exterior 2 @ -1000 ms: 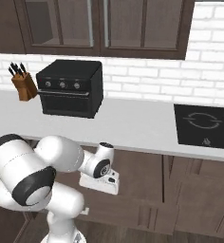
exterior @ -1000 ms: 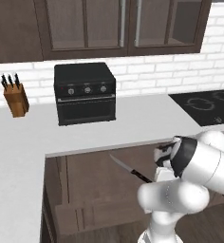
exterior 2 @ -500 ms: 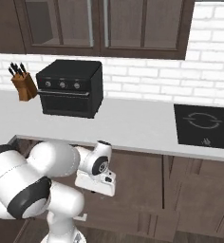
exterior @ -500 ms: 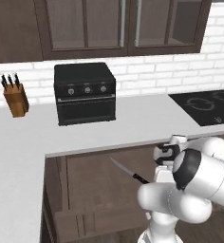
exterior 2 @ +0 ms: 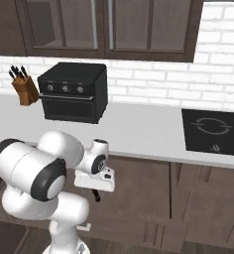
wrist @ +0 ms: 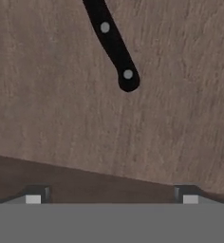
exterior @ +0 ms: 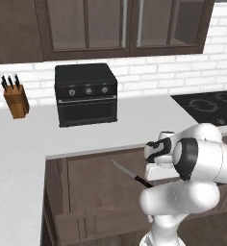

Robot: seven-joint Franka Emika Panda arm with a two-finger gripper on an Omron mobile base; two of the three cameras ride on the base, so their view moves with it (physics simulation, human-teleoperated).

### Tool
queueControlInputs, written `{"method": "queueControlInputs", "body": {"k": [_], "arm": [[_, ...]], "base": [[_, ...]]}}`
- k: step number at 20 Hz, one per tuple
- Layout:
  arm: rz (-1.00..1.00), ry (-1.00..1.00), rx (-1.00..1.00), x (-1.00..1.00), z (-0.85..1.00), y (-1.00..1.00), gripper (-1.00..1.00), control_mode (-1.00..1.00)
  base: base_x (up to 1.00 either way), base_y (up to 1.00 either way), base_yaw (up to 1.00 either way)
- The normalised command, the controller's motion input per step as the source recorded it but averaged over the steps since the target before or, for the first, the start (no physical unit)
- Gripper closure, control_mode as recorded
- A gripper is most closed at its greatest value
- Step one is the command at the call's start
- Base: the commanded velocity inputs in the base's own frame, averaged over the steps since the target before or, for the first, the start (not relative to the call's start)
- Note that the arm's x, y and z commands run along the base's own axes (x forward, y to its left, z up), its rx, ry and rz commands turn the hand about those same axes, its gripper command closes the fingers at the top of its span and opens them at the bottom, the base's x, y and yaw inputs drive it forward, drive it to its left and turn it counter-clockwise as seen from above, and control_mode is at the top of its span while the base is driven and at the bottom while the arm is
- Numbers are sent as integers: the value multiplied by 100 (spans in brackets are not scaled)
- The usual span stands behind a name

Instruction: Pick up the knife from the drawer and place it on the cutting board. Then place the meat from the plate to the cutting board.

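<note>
The knife [exterior: 129, 173] lies flat on the wooden floor of the open drawer [exterior: 86, 185] under the counter edge, blade pointing back left. Its black handle [wrist: 115, 45], with two rivets, runs down from the top of the hand view. My gripper [wrist: 111, 199] hovers above the drawer floor just short of the handle's butt end, open, fingertips [wrist: 34, 198] spread wide with nothing between them. From the left base view the gripper [exterior: 155, 171] hangs right beside the handle end. In the right base view the gripper [exterior 2: 95, 186] points down below the counter edge. The cutting board, plate and meat are out of view.
A black toaster oven [exterior: 86, 93] stands on the white counter [exterior: 19, 144] behind the drawer. A tan knife block [exterior: 17, 98] sits at the far left by the brick wall. A black cooktop [exterior: 209, 105] is set in the counter at right. Dark cabinets hang overhead.
My hand has shifted a little left toward the knife's handle while the elbow swung around. The jaws have stayed wide open. The knife has moved slightly forward with the drawer.
</note>
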Motion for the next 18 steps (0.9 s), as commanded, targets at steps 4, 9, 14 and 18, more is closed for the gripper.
{"method": "queueControlInputs", "body": {"k": [4, 9, 14, 18], "arm": [[8, -2, 0, 37, -11, 25, -100, -100], [10, -6, 0, 26, -46, 27, -100, -100], [10, -5, 1, 50, -36, 8, -100, -100], [0, 0, 1, 73, -17, 0, -100, -100]], "base": [[0, 0, 0], [0, 0, 0], [0, 0, 0], [0, 0, 0]]}}
